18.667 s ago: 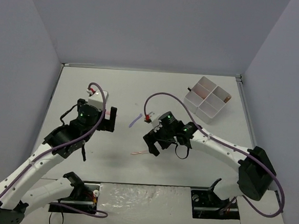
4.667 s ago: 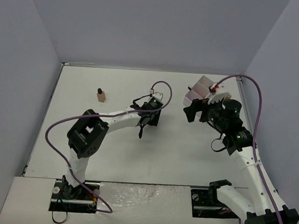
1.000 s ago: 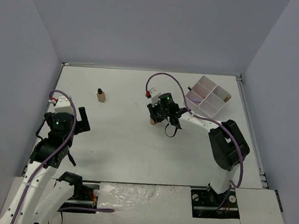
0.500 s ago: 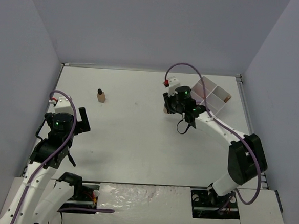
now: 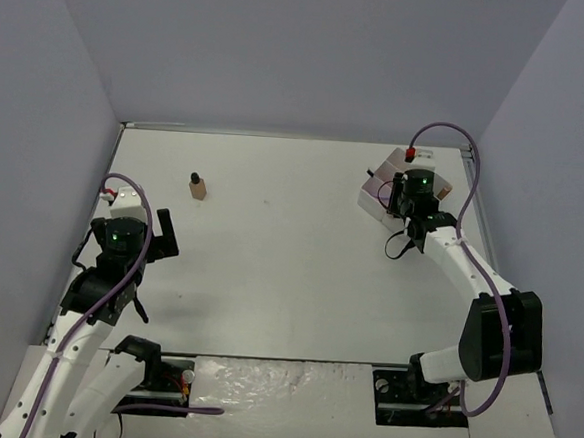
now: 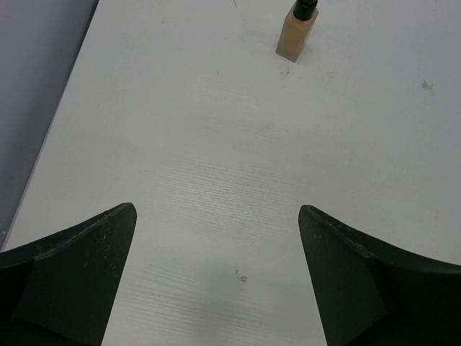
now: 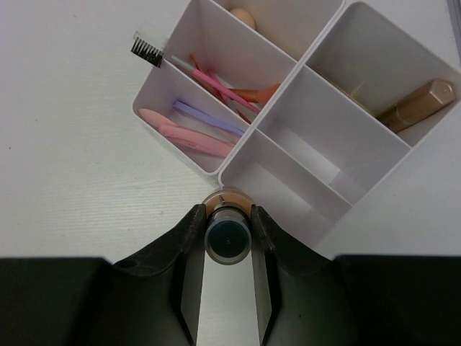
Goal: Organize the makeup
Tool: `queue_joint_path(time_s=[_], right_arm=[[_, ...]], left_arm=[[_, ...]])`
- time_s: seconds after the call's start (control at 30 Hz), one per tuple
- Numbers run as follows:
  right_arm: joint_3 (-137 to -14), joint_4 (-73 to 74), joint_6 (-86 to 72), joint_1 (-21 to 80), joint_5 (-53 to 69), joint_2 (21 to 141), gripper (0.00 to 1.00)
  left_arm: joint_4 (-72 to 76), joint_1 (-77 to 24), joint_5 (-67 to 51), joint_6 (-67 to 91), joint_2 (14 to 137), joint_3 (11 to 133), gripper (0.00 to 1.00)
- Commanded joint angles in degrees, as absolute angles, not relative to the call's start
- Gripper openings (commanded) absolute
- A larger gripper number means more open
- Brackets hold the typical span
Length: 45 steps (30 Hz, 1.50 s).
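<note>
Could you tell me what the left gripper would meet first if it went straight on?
Likely the tan bottle, ahead and slightly right of the open left gripper; if tilted downward, the table first. Depth is unclear.

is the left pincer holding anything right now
No, the left pincer is wide open with only table between its fingers, and the tan bottle stands apart ahead of it.

**Q:** Seen from above, how are items placed on the surface (image 5: 269, 268)?
**A:** Tray (image 5: 372, 193) at 2 o'clock, loose bottle (image 5: 198, 185) at 10 o'clock. Left pincer (image 6: 216, 209) at 9 o'clock, well apart from that bottle.
**Q:** And in the right wrist view?
**A:** Pencils (image 7: 202, 137) lie in the 9 o'clock compartment, sponge (image 7: 243, 16) in the 12 o'clock one, lipstick (image 7: 418, 104) in the 3 o'clock one. Held bottle (image 7: 227, 238), between the right pincer (image 7: 227, 213) fingers, is at the tray's 7 o'clock side.
</note>
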State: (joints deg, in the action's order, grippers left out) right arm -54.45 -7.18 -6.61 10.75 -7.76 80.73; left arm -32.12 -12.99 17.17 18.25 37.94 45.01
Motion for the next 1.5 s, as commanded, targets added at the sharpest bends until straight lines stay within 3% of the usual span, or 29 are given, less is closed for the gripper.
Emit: queue_joint_path(time_s=[0.0,1.33,1.47], right_arm=[[-54.31,-13.04,-10.42,9.34,-11.47,81.36,0.0],[-51.15,-26.53,-10.22,6.77,-10.03,92.45,0.0],[-51.32,-26.37,-9.76,6.77,-9.75,93.16,0.1]], left_arm=[[-28.83,-12.39,16.44,17.4,38.32,47.06,0.94],[-28.65,-12.47,16.0,17.21,40.34,46.93,0.94],[-28.74,-12.39,15.91,17.14,40.43,46.93,0.94]])
